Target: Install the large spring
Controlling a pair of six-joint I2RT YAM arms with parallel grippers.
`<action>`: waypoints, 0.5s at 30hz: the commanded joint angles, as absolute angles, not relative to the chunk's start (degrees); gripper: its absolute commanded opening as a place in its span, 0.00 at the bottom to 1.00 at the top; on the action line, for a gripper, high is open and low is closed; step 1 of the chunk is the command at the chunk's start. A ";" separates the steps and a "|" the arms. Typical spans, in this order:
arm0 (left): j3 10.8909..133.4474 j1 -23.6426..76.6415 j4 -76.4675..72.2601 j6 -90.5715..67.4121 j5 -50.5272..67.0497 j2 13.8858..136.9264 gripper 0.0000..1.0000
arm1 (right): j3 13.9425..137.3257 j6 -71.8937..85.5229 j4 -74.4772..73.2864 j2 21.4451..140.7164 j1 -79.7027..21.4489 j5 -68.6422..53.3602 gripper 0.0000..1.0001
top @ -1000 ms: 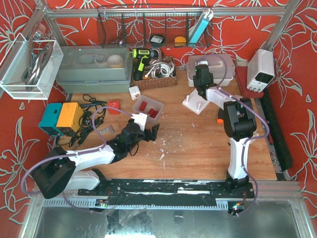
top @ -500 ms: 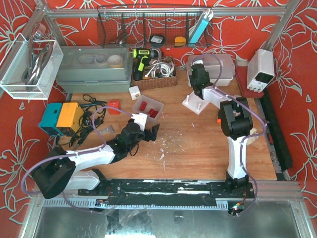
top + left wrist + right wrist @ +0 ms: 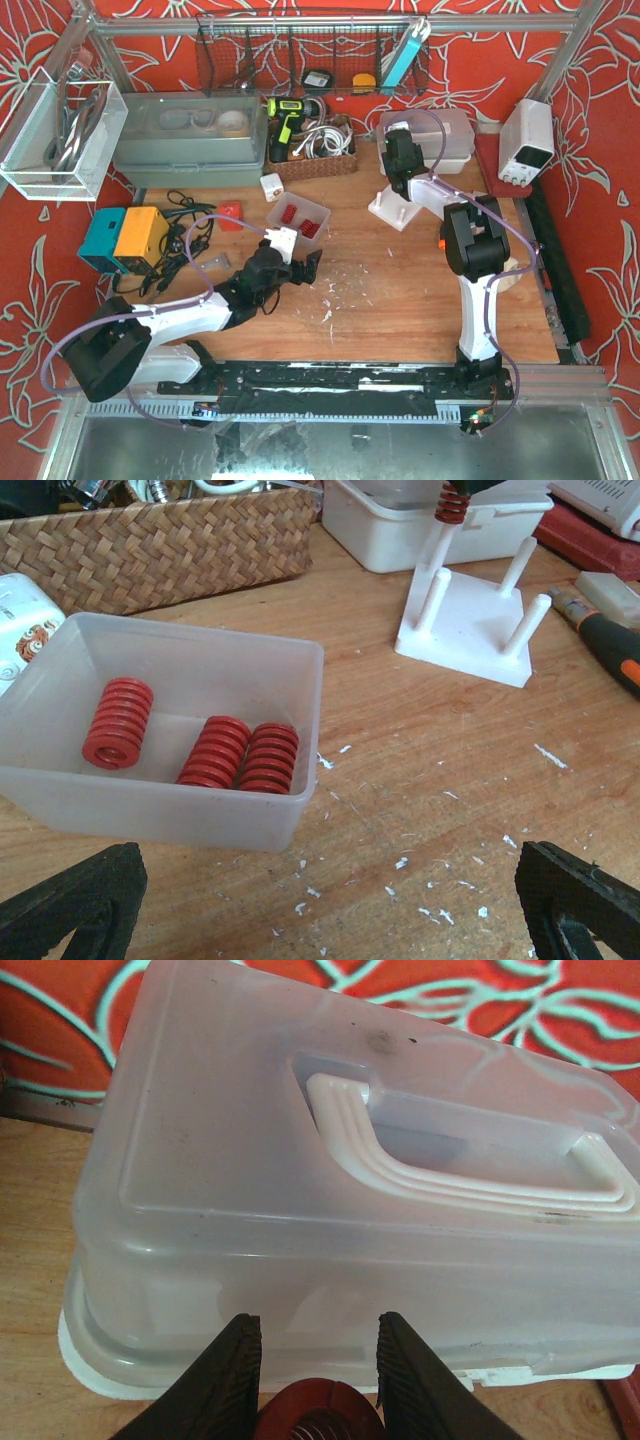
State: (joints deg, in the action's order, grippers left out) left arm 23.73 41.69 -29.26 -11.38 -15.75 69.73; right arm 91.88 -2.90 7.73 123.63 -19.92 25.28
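The large red spring (image 3: pixel 450 502) sits at the top of a peg of the white peg stand (image 3: pixel 470 620), held by my right gripper (image 3: pixel 398 160). In the right wrist view the spring (image 3: pixel 320 1415) shows between the fingers of the right gripper (image 3: pixel 315 1345), which touch both its sides. Three more red springs (image 3: pixel 213 752) lie in a translucent tray (image 3: pixel 150 800). My left gripper (image 3: pixel 330 880) is wide open and empty, low over the table just in front of the tray (image 3: pixel 298 218). The stand also shows in the top view (image 3: pixel 400 208).
A clear lidded box (image 3: pixel 350 1190) stands right behind the stand. A wicker basket (image 3: pixel 160 540) is behind the tray. A screwdriver (image 3: pixel 610 650) lies right of the stand. A power supply (image 3: pixel 527 140) is at the back right, a blue-yellow device (image 3: pixel 125 238) at the left.
My right gripper has shifted a little to the left with the spring, then held still. The left arm has not moved.
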 commanded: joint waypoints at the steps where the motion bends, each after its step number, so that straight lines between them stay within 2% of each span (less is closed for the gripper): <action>1: 23.63 42.10 -30.67 -10.95 -16.22 68.53 1.00 | 93.60 -3.39 7.66 125.44 -19.78 26.07 0.00; 8: 23.45 42.10 -30.90 -10.90 -16.34 68.34 1.00 | 93.88 -2.70 6.82 126.90 -19.78 28.87 0.00; 13: 23.46 42.10 -30.90 -10.98 -16.22 68.30 1.00 | 92.56 -2.07 8.05 126.22 -19.52 25.26 0.00; 15: 23.42 42.10 -30.90 -10.88 -16.34 68.40 1.00 | 92.64 -1.58 7.92 126.18 -19.52 24.70 0.20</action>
